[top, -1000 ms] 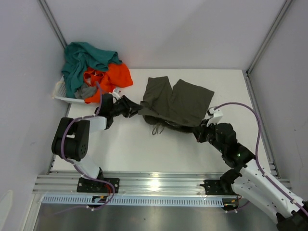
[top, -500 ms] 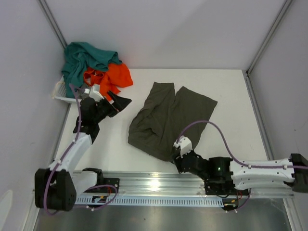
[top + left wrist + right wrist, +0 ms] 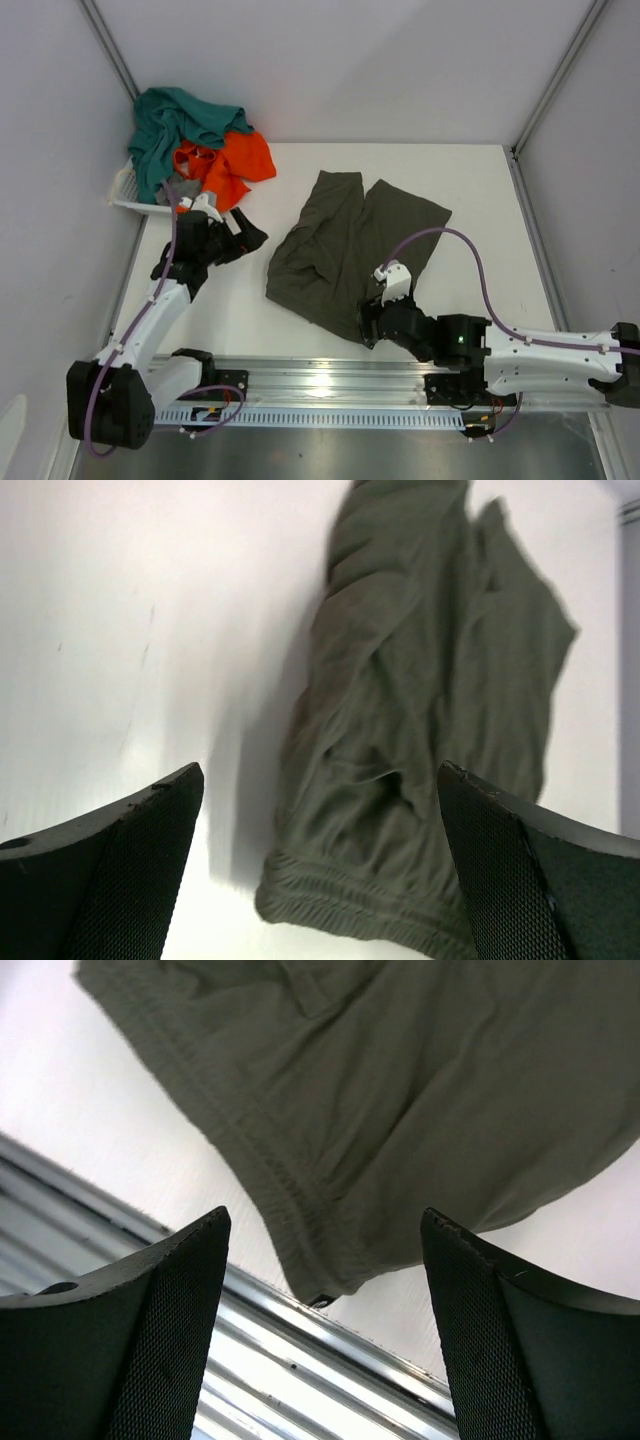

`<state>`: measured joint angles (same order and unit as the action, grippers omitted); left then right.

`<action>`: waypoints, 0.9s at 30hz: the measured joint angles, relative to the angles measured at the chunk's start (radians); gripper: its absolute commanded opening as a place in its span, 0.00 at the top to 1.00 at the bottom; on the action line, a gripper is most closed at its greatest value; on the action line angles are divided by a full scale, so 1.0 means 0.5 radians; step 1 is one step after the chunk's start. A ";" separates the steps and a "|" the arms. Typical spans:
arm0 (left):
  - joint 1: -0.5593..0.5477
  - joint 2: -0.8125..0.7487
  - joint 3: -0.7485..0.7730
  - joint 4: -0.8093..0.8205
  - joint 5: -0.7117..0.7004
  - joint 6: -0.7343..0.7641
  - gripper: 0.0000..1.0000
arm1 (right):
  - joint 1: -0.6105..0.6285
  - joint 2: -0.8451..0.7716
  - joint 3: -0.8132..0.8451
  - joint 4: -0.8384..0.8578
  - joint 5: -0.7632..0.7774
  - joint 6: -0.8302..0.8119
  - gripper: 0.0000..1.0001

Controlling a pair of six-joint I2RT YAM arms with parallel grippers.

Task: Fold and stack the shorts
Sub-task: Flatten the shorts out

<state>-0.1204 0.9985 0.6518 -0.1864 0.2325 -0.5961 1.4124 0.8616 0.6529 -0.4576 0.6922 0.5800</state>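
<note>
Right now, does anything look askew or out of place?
The olive shorts lie crooked and wrinkled, unfolded, one waistband corner reaching the near edge of the table by the rail. Other shorts spill over the basket rim.

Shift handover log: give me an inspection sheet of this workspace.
Surface: white table, no spills seen.
Job's things: olive shorts spread out, creased, waistband toward the near edge; teal shorts, orange shorts and grey shorts heaped in the basket.
Clutter: the basket, far left corner.
Hands: left hand open, empty, left of the olive shorts; right hand open, empty, at the waistband.
Cables: left cable follows its arm; right cable loops high.
Surroundings: grey walls; metal rail along near edge.
</note>
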 measured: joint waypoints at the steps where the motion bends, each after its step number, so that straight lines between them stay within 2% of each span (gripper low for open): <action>1: -0.018 0.043 0.011 -0.035 -0.034 0.021 0.01 | -0.060 0.043 -0.002 0.013 -0.039 0.021 0.23; 6: -0.069 0.243 0.038 -0.138 -0.108 0.095 0.01 | -0.219 0.251 -0.034 0.124 -0.196 0.084 0.23; 10: -0.078 0.174 -0.062 -0.080 -0.034 0.088 0.01 | -0.284 0.448 -0.124 0.276 -0.314 0.112 0.29; 14: -0.082 -0.048 -0.278 -0.022 0.083 0.043 0.01 | -0.455 0.597 -0.269 0.490 -0.460 0.117 0.36; 18: -0.082 -0.414 -0.555 0.059 0.191 -0.061 0.01 | -0.598 0.742 -0.393 0.732 -0.620 0.121 0.44; 22: -0.082 -0.761 -0.800 0.114 0.301 -0.212 0.01 | -0.771 0.872 -0.432 1.099 -0.741 0.122 0.45; 27: -0.089 -1.076 -0.933 0.095 0.352 -0.385 0.01 | -0.895 0.980 -0.474 1.430 -0.863 0.133 0.45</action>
<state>-0.1646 0.4606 0.1852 -0.1390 0.4084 -0.7887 0.9649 1.3514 0.4160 0.2573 0.2607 0.6464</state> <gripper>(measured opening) 0.993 0.551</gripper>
